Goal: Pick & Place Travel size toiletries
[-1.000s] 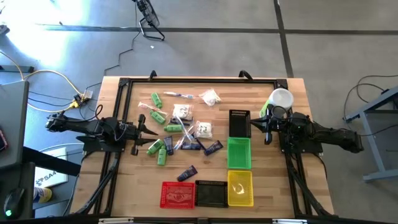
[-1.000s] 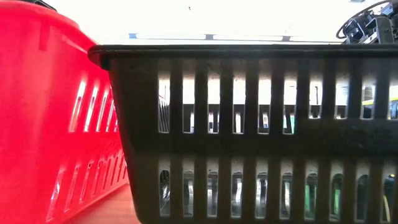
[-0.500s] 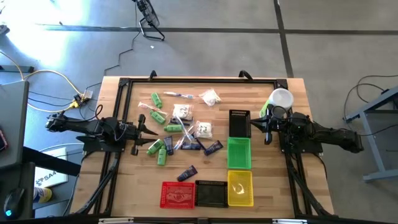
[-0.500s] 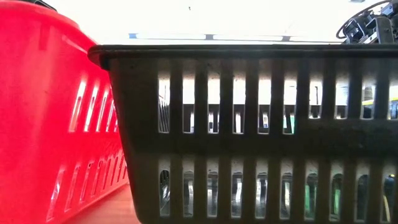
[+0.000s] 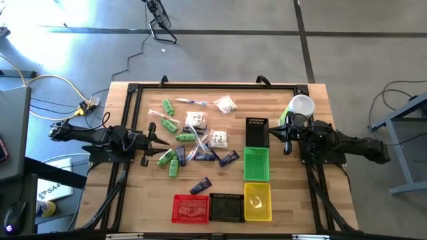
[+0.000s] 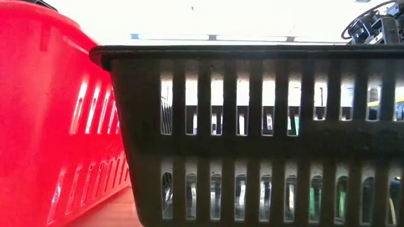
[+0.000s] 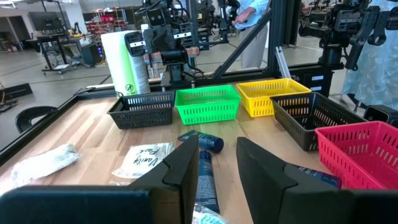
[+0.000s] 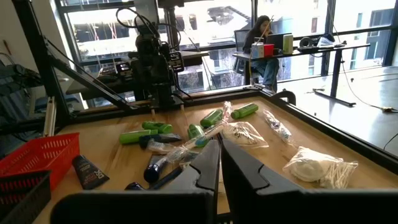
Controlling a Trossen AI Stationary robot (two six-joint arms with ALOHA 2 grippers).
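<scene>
I read five baskets on the bench. Along the near edge sit the red basket, a black basket and the yellow basket; the green basket and a second black basket line up beyond the yellow one. The yellow basket holds something pale that I cannot identify; the green one looks bare. A white cup stands near the right arm.

The toiletries lie scattered loose on the bench between the arms, none in the green basket. One navy tube lies apart, just beyond the red basket, long axis running diagonally. A green bottle lies lengthwise toward the near edge.

The low view gives mostly basket walls, red and black. The left wrist view shows what the high view does not: slatted basket sides and a navy tube pointing away between the fingers.

Left tool is at the pile's edge, partly parted, nothing gripped. Right tool is clenched empty, by the far black basket.
</scene>
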